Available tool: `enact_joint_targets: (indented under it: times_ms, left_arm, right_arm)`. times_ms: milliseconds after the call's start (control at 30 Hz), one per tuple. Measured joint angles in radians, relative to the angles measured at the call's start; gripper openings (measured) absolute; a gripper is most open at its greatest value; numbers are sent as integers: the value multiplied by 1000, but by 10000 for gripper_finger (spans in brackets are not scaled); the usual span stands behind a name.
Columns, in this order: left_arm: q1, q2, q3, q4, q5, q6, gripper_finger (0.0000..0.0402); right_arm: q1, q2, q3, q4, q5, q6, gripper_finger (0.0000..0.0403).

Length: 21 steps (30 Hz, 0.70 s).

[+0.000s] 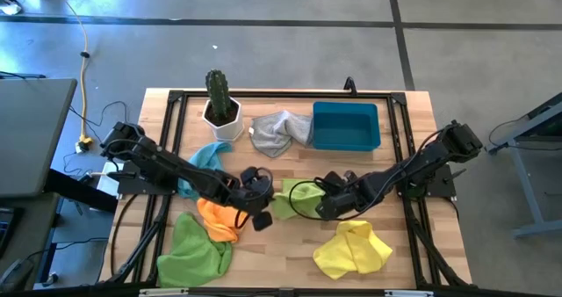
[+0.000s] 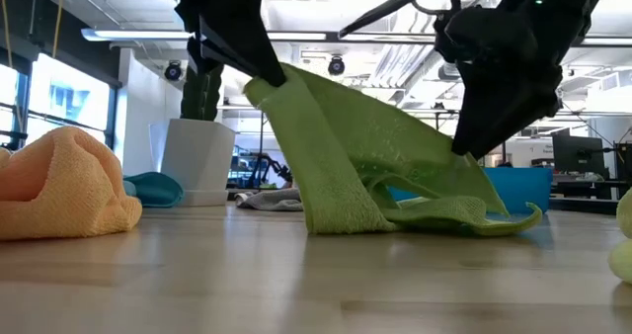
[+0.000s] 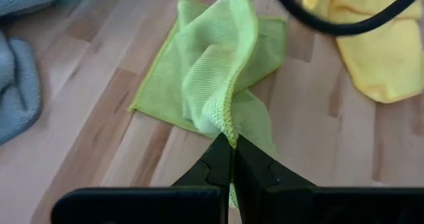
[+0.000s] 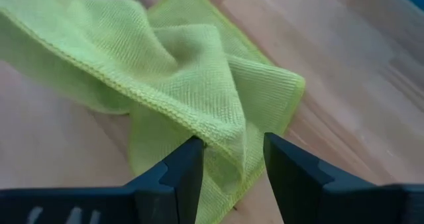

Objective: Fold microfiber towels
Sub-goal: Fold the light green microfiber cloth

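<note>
A lime green towel [image 1: 285, 200] lies mid-table between my two grippers. One end is raised, and its lower folds [image 2: 434, 213] rest on the wood. My left gripper [image 3: 232, 159] is shut on the raised end. My right gripper [image 4: 232, 159] stands open at the towel's other side, with a fold of it between its fingers. Around it lie an orange towel [image 1: 219, 220], a second green towel [image 1: 193, 255], a yellow towel [image 1: 353, 249], a light blue towel [image 1: 206, 156] and a grey towel [image 1: 281, 130]. My left gripper pinches the towel's hemmed edge [image 3: 228, 128] between its two fingertips, slanting down from the table's left. That end is lifted and the cloth slopes down from it to the table, bunched in soft folds. My right gripper has one fingertip [image 4: 193, 151] at the hemmed edge of a fold [image 4: 199, 134]; I cannot tell whether it touches.
A blue plastic bin [image 1: 345, 126] stands at the far right and a potted cactus [image 1: 219, 104] at the far left. Bare wood shows near the front edge between the green and yellow towels. Black frame rails run along the table's sides.
</note>
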Motion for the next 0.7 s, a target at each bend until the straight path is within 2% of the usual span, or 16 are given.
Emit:
enact_joint_targets:
  times_ms: [233,433,567,700]
  left_arm:
    - [6,0,0,-33,-1,22,0]
    - [7,0,0,-33,-19,34,0]
    - [11,0,0,-39,-20,34,0]
    - [11,0,0,-46,-20,34,0]
  right_arm:
    - [8,0,0,-70,43,89,149]
    - [8,0,-3,-66,54,74,149]
    - [8,-1,-103,79,28,66,149]
    - [8,-1,-229,346,-1,65,149]
